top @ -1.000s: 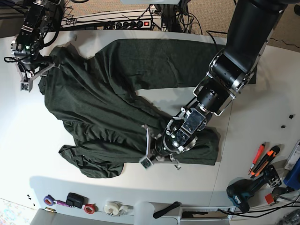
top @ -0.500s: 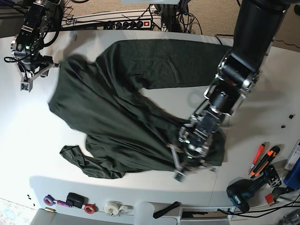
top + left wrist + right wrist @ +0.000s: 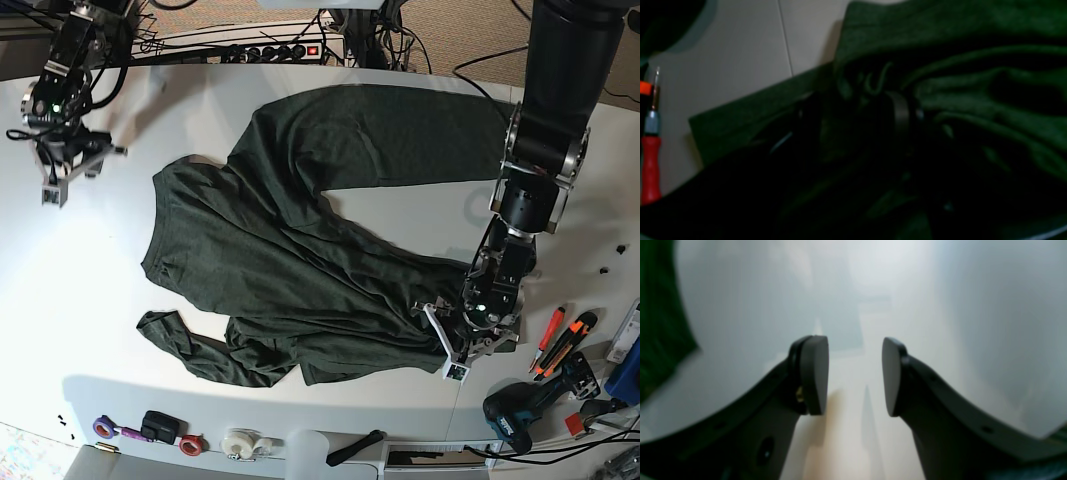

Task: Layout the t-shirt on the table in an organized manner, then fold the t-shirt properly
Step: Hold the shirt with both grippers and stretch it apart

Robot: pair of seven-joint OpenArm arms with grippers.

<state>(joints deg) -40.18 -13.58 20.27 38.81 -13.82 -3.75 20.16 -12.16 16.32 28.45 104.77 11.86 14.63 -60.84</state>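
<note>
The dark green t-shirt (image 3: 300, 250) lies spread and wrinkled across the white table (image 3: 80, 300), one part reaching to the back right and a bunched sleeve at the front left. My left gripper (image 3: 452, 345) sits low on the shirt's front right corner. In the dark left wrist view its fingers (image 3: 902, 116) stand apart, with folds of the t-shirt (image 3: 973, 100) bunched between and around them. My right gripper (image 3: 72, 172) is at the back left, open and empty over bare table (image 3: 940, 306). It is apart from the shirt, whose edge (image 3: 660, 323) shows at the left.
Orange and red hand tools (image 3: 560, 340) and a dark drill (image 3: 520, 415) lie right of the left gripper. A red screwdriver handle (image 3: 650, 166) shows in the left wrist view. Tape rolls (image 3: 240, 440) line the front edge. A power strip (image 3: 270, 45) and cables run along the back.
My left arm dragged the shirt's corner toward the front right, pulling the cloth flatter and away from the right gripper. The left fingers now stand apart. The right arm barely moved.
</note>
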